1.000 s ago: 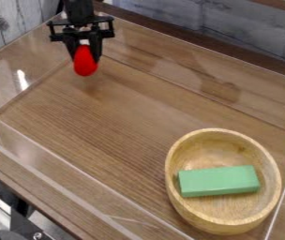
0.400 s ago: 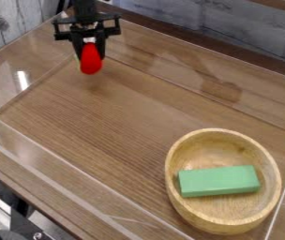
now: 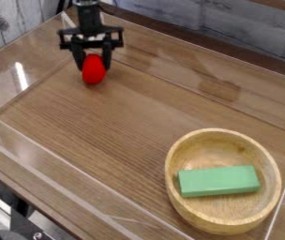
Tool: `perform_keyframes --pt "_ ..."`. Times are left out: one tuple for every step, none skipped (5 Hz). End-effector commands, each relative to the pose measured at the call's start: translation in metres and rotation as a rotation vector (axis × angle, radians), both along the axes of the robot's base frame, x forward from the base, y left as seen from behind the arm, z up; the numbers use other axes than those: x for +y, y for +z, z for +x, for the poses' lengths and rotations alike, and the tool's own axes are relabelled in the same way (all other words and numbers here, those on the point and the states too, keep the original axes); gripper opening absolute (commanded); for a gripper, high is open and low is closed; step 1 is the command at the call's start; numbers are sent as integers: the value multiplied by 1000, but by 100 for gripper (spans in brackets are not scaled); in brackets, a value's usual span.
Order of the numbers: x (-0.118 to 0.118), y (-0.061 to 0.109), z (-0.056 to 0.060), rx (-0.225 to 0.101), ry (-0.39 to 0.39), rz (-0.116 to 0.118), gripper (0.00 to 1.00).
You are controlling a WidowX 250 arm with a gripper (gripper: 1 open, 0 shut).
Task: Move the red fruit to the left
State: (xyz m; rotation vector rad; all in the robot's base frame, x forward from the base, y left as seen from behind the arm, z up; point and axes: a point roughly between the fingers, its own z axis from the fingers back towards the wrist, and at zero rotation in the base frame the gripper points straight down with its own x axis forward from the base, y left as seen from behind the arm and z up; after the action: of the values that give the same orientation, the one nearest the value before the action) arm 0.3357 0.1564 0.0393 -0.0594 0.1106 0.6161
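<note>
The red fruit (image 3: pixel 95 69) lies on the table (image 3: pixel 120 122) at the far left of the camera view, directly below the gripper (image 3: pixel 93 53); it appears to rest on the wood, though actual contact with the surface cannot be confirmed at this size. The fingers (image 3: pixel 72 45) stand spread to either side of the fruit's upper part, wider than the fruit itself; whether either still touches it cannot be told, but they do not look clamped on it. The gripper points straight down over the fruit.

Handling, by judgement: a small toy, most likely light and rigid, with a smooth rounded body that could roll or slip if nudged; the soundest hold would be across its widest middle, not at the tapered end or the leafy top, which is not discernible here.

Outward from there: a wooden bowl (image 3: pixel 195 150) sits well apart at the near right, holding a green block (image 3: pixel 217 181); clear walls (image 3: pixel 20 94) border the table.
</note>
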Motion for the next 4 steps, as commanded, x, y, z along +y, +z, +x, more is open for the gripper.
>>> perform_keyframes --pt "11 11 5 -47 23 32 100" --pt "4 18 15 -53 -27 27 100" --pt "-4 25 25 -62 -78 21 100" --pt "-13 34 34 -71 -134 22 100"
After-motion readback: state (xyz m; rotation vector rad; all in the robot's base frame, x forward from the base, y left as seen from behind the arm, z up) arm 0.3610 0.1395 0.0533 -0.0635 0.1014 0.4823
